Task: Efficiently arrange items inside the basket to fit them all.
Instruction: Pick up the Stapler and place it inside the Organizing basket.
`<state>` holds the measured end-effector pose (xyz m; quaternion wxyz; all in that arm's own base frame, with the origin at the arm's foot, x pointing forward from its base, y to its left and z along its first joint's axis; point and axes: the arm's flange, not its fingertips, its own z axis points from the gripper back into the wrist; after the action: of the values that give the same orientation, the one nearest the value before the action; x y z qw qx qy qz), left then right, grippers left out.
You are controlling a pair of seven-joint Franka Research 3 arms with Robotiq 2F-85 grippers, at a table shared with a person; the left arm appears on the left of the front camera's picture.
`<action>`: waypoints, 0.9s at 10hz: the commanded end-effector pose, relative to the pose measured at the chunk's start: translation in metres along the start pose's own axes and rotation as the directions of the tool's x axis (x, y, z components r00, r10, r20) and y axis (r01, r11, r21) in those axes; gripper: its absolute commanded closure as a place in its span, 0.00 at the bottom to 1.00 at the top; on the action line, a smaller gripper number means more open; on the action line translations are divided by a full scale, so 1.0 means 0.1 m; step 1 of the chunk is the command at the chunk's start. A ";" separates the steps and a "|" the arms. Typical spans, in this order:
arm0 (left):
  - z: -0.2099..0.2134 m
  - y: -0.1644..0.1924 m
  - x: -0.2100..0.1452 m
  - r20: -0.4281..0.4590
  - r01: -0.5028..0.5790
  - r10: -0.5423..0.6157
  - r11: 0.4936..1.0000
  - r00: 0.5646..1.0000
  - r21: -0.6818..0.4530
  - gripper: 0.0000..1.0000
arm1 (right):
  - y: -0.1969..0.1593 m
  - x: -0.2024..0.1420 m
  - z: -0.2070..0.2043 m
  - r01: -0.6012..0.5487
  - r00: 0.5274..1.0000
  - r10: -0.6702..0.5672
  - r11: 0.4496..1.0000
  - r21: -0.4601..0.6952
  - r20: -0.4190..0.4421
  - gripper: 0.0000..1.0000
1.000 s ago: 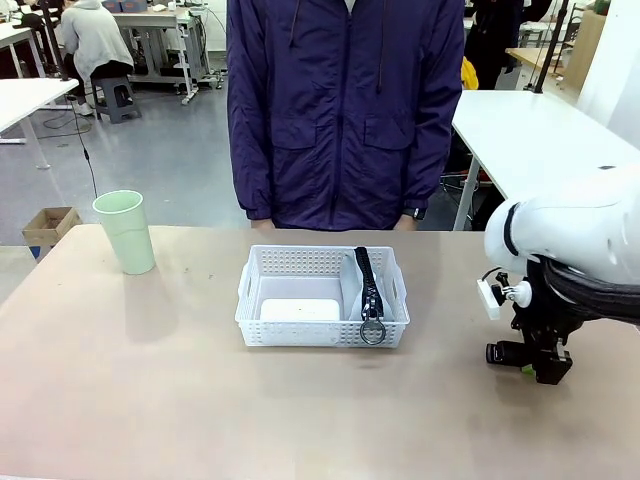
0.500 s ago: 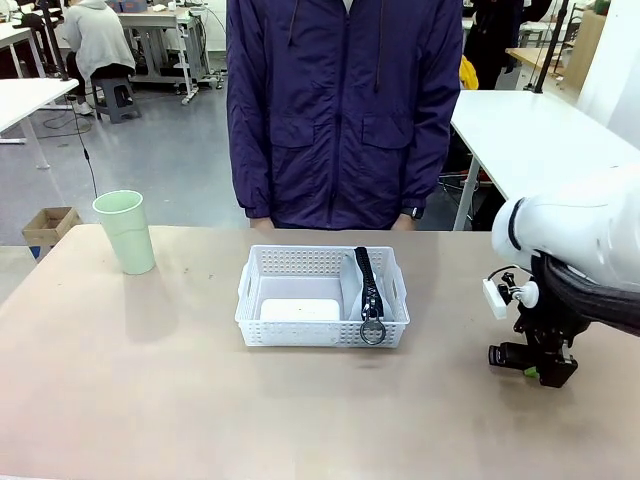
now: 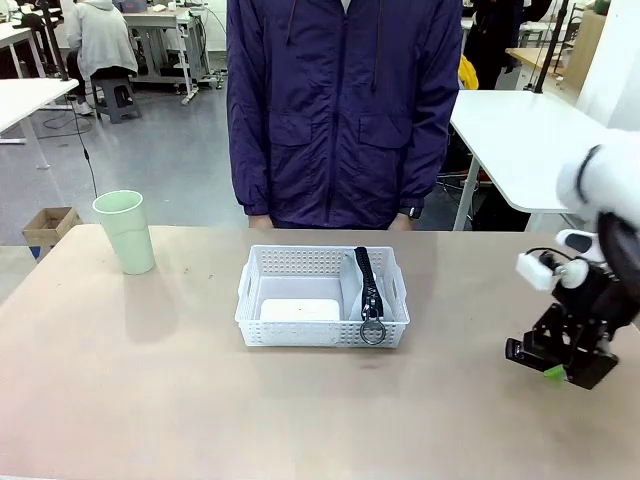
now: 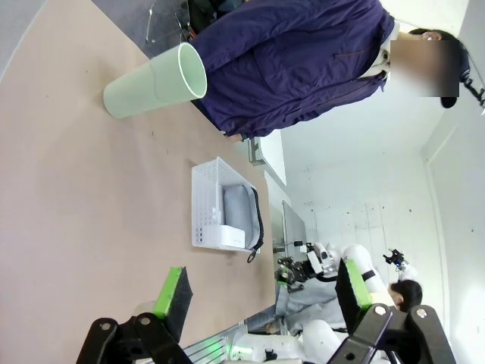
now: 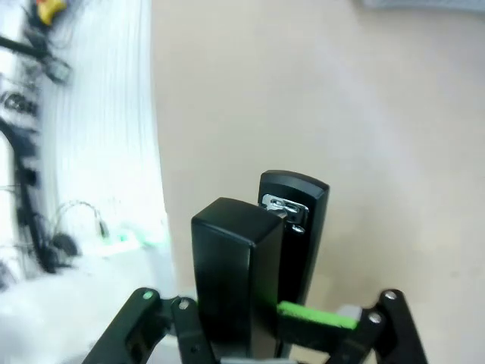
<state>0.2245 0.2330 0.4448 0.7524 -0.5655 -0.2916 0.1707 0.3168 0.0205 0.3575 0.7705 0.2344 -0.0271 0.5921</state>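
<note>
Beige worktop (image 3: 150,400) is carrying the basket (image 3: 300,336) at centre, with the white box (image 3: 299,309) and grey pouch (image 3: 350,295) lying inside and the green cup (image 3: 126,232) standing far left. Right hand (image 3: 558,362) is clamping the black stapler (image 5: 295,220) out right, while left hand (image 4: 261,290) is gaping wide, holding nothing.

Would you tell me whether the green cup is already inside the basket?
No, the cup stands upright on the table, well apart from the basket.

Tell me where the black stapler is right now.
In the right wrist view the black stapler is clamped in the right gripper, at the table's right side, right of the basket.
</note>
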 end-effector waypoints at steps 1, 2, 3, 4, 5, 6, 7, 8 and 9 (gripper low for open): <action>0.00 -0.01 0.01 0.006 0.017 -0.017 1.000 1.000 -0.020 0.00 | 0.35 0.11 0.26 0.297 0.948 -0.297 0.955 0.018 0.116 1.00; 0.00 -0.01 0.01 0.006 0.017 -0.017 1.000 1.000 -0.020 0.00 | 0.38 0.23 0.29 0.529 0.837 -0.535 0.845 0.085 0.115 1.00; 0.00 -0.01 0.01 0.006 0.017 -0.017 1.000 1.000 -0.020 0.00 | 0.42 0.28 0.27 0.550 0.814 -0.571 0.817 0.174 0.105 1.00; 0.00 -0.01 0.01 0.006 0.017 -0.017 1.000 1.000 -0.020 0.00 | 0.40 0.32 0.26 0.587 0.778 -0.620 0.775 0.234 0.106 1.00; 0.00 -0.01 0.01 0.006 0.017 -0.017 1.000 1.000 -0.020 0.00 | 0.35 0.31 0.26 0.599 0.753 -0.645 0.753 0.272 0.128 1.00; 0.00 -0.01 0.01 0.006 0.017 -0.017 1.000 1.000 -0.020 0.00 | 0.33 0.28 0.26 0.588 0.754 -0.639 0.760 0.275 0.152 1.00; 0.00 -0.01 0.01 0.006 0.017 -0.017 1.000 1.000 -0.020 0.00 | 0.33 0.23 0.29 0.580 0.761 -0.613 0.790 0.200 0.213 1.00; 0.00 -0.01 0.01 0.006 0.017 -0.017 1.000 1.000 -0.020 0.00 | 0.39 0.23 0.18 0.603 0.768 -0.636 0.760 0.243 0.080 1.00; 0.00 -0.01 0.01 0.006 0.017 -0.017 1.000 1.000 -0.020 0.00 | 0.39 0.23 0.18 0.603 0.768 -0.636 0.760 0.243 0.080 1.00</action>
<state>0.2244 0.2332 0.4444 0.7523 -0.5655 -0.2916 0.1709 0.2954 0.0410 0.3940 0.8902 0.3589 0.0377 0.2780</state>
